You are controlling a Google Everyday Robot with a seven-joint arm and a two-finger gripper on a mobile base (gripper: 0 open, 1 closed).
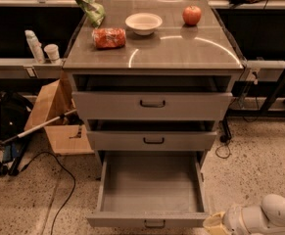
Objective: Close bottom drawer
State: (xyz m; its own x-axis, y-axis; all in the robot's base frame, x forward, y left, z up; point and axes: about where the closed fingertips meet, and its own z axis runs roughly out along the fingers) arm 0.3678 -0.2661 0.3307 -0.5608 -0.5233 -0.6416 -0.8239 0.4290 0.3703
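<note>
The bottom drawer (pixel 151 185) of the grey cabinet (pixel 152 58) is pulled far out, its plain grey box empty. Its shallow front panel (pixel 132 221) sits at the lower edge of the view, with the small black loop handle (pixel 154 224) fully in view. The top drawer (pixel 152 105) and middle drawer (pixel 152 140) stand slightly ajar. My white arm comes in from the bottom right, and the gripper (pixel 215 224) sits just right of the bottom drawer's front right corner, close to the panel.
On the cabinet top lie a white bowl (pixel 143 23), a red apple (pixel 192 15), a red packet (pixel 108 37) and a green bag (pixel 88 3). A cardboard box (pixel 54 116), a black bag (pixel 12 119) and cables lie on the floor at left.
</note>
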